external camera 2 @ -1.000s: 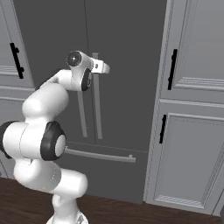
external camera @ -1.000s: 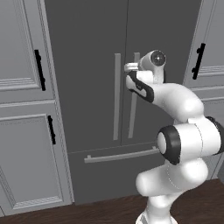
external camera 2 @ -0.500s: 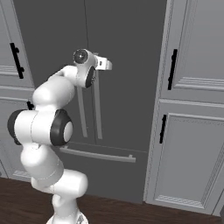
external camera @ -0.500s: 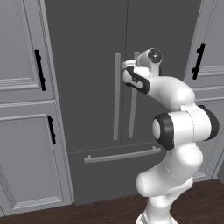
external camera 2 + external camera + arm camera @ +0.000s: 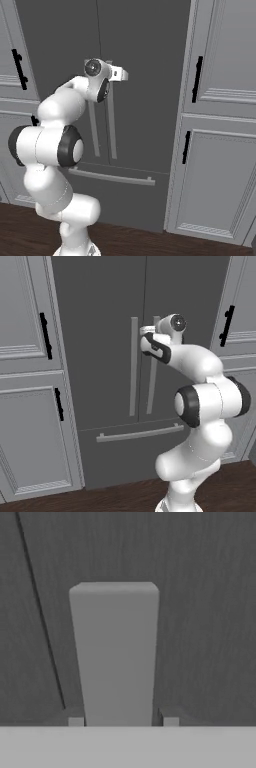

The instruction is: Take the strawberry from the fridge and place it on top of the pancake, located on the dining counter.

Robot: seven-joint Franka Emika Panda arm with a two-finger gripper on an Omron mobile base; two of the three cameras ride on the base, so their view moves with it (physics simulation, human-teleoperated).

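Hand view has my fingertips (image 5: 75,721) flanking the top of the right door's handle (image 5: 116,657) on the fridge (image 5: 100,331) — closing on it, grip uncertain — because the strawberry presumably lies behind those shut doors.

Home kitchen, tall dark grey fridge (image 5: 110,356), light grey panelled cabinets (image 5: 220,125), dark wood floor (image 5: 150,242)
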